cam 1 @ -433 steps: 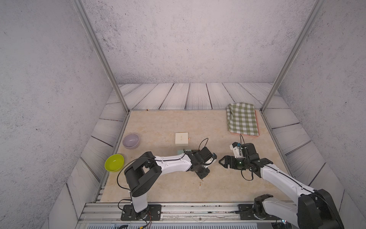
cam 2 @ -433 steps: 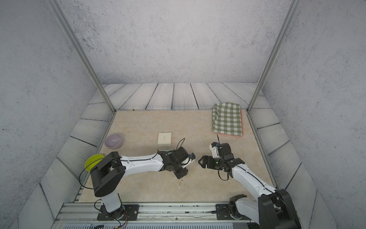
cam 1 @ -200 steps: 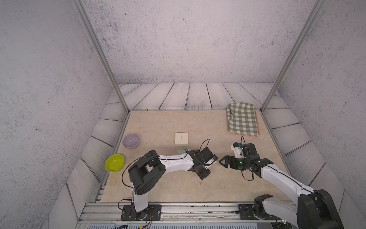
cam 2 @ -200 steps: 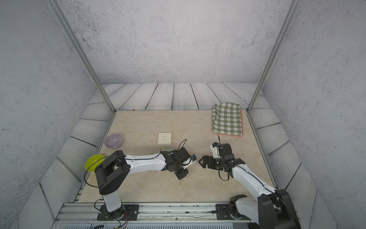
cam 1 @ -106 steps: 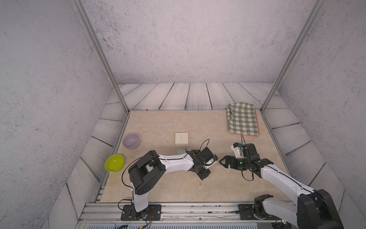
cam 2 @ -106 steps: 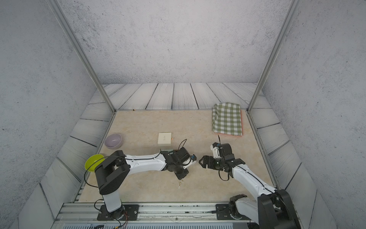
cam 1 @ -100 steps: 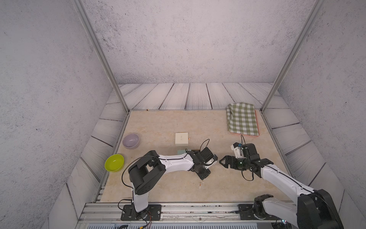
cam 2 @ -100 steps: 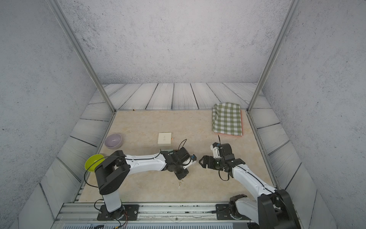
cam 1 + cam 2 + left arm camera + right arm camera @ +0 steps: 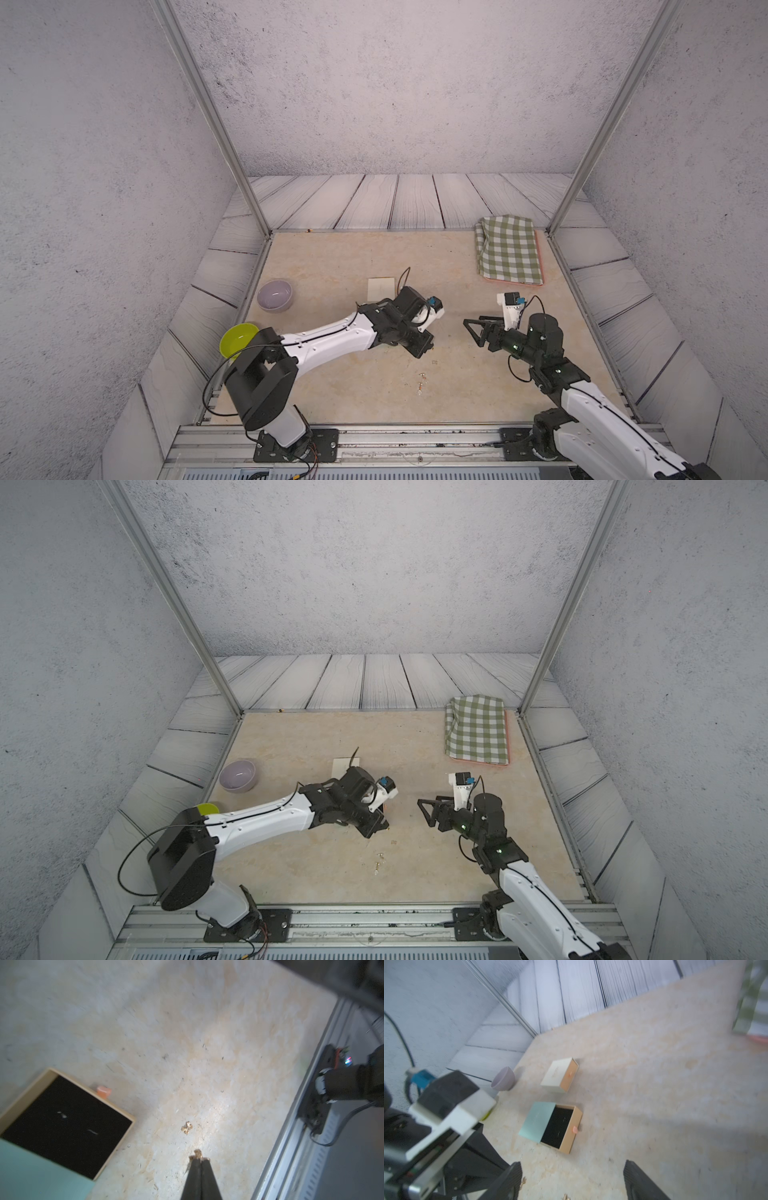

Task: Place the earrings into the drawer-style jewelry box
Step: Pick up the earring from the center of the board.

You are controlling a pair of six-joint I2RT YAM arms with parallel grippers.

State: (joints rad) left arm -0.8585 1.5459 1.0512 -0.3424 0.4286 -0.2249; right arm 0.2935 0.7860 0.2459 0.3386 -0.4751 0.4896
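With my left gripper (image 9: 199, 1160) pinched shut on a gold earring (image 9: 197, 1153) beside a second earring (image 9: 187, 1127), and my right gripper (image 9: 572, 1178) wide and empty, I am mid-pickup; next, I judge, comes a carry to the mint-green jewelry box (image 9: 556, 1074), whose tray (image 9: 569, 1078) is open.

Beige mottled tabletop (image 9: 332, 257), scuffed, with a metal rail (image 9: 415, 432) along the 6 o'clock edge. Holds a lilac bowl (image 9: 274, 294) at 9 o'clock and a lime-green bowl (image 9: 237, 338) at 8 o'clock, right on the edge. Just 11 o'clock of centre: cream-white jewelry box (image 9: 380, 289), flat, drawer shut. Toward 6 o'clock of that: mint-green box (image 9: 537, 1124), tan tray (image 9: 570, 1135) slid out, black lining up. Far 1 o'clock corner: folded green-checked cloth (image 9: 509, 249). Tiny gold earrings (image 9: 422, 380) loose on bare surface, 6 o'clock of centre.
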